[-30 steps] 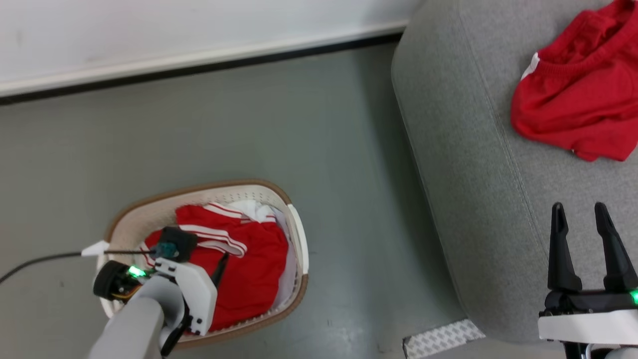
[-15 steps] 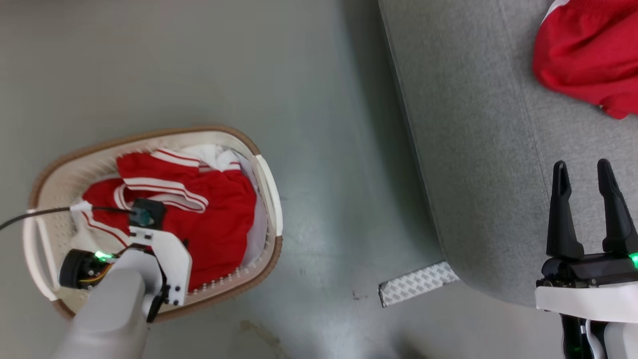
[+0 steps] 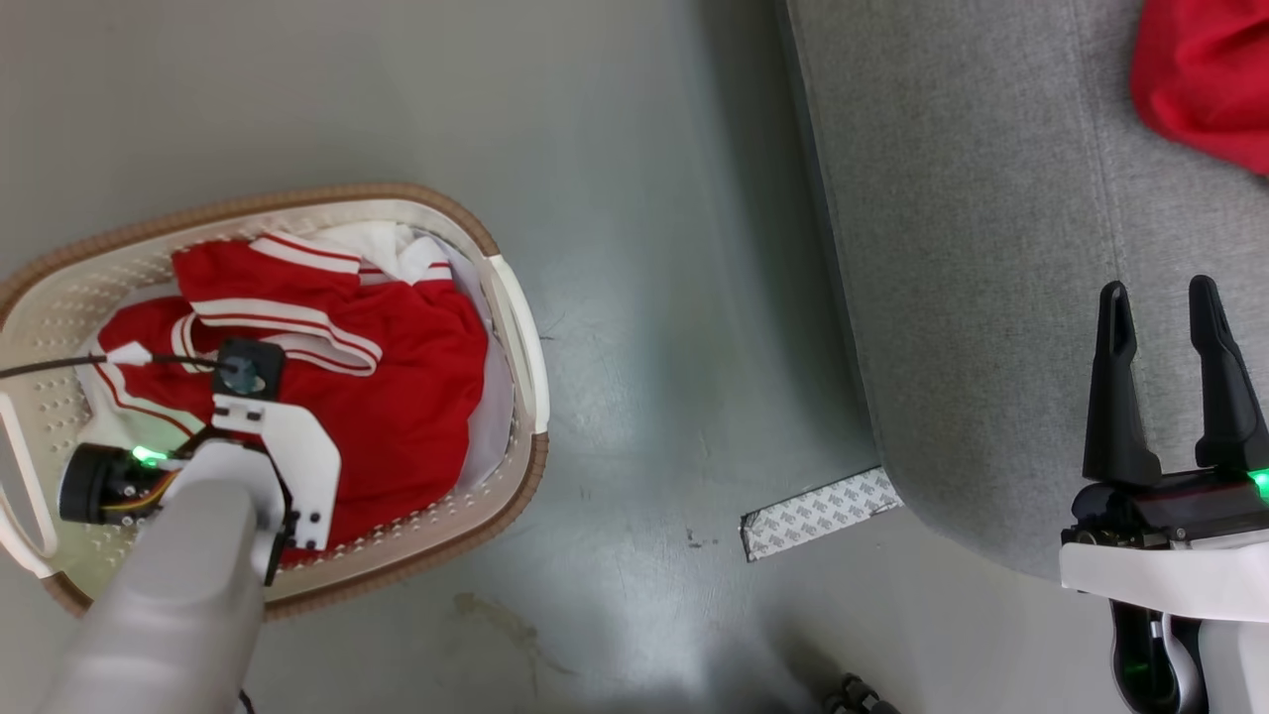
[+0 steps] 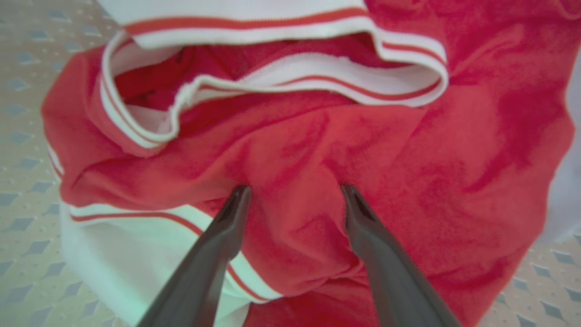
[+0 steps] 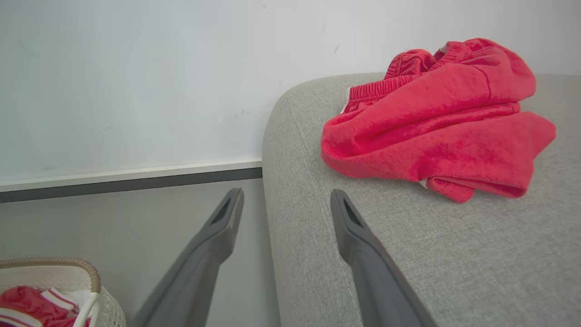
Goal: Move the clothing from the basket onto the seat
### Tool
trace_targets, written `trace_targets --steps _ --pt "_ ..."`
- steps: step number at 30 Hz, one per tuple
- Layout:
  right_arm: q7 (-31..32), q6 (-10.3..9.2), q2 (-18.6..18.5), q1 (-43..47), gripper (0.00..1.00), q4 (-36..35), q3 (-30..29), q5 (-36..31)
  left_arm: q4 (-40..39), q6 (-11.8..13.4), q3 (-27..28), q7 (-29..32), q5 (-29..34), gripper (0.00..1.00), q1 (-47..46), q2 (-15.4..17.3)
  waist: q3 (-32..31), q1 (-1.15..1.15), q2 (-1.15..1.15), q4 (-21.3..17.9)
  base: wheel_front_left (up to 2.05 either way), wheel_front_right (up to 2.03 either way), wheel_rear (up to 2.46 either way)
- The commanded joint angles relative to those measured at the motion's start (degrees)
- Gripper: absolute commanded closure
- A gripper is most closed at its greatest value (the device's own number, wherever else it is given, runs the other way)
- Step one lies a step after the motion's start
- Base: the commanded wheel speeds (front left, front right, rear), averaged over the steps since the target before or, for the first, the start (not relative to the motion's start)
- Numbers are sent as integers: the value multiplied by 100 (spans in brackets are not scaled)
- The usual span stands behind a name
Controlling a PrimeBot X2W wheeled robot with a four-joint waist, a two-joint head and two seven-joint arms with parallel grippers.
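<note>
The basket (image 3: 519, 474) stands on the floor at the left, cream with a brown rim. Red clothing (image 3: 416, 377) with white stripes fills it. My left arm reaches down into it, and the wrist hides the fingers in the head view. In the left wrist view my left gripper (image 4: 295, 190) is open, its two tips right at a fold of the red clothing (image 4: 317, 150), with nothing gripped. Another red garment (image 5: 435, 122) lies on the grey seat (image 3: 972, 248). My right gripper (image 3: 1158, 288) hovers open over the seat's near edge (image 5: 408, 254), empty.
Bare grey floor (image 3: 654, 297) separates basket and seat. A patterned tape strip (image 3: 821, 513) lies by the seat's corner. A black cable (image 3: 50, 369) crosses the basket's left side. White fabric (image 3: 382, 238) shows under the red. A wall with baseboard (image 5: 131, 179) runs behind.
The head camera has tilted down and shifted, so the wall has left the picture. My left wrist has sunk lower over the clothing in the basket. The right gripper has moved a little down and sideways, open.
</note>
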Motion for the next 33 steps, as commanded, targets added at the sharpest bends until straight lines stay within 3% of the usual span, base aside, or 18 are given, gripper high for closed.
trace_targets --steps 1,20,21,22,24,33 --pt "4 -15 6 -72 0 15 24 45 52 26 3 -15 4 0 -102 32 77 -1 0 0 0 0 0" --pt "4 -16 6 -243 0 -48 110 232 325 -11 -348 -80 200 0 -482 108 563 -1 0 -174 0 0 0" --pt "4 -16 6 -240 0 -55 87 235 339 -31 -372 -83 206 22 -490 108 574 -1 0 -183 0 0 0" --pt "4 -15 6 -241 0 -63 67 233 347 -42 -390 -91 201 53 -505 108 584 -1 0 -188 0 0 0" --pt "4 -16 6 -240 0 -71 18 217 357 -69 -418 -110 185 98 -523 80 585 -1 0 -179 0 0 0" --pt "4 -16 5 -202 0 17 -218 -69 398 -403 -541 -358 50 100 -446 -283 101 -1 0 162 0 0 0"
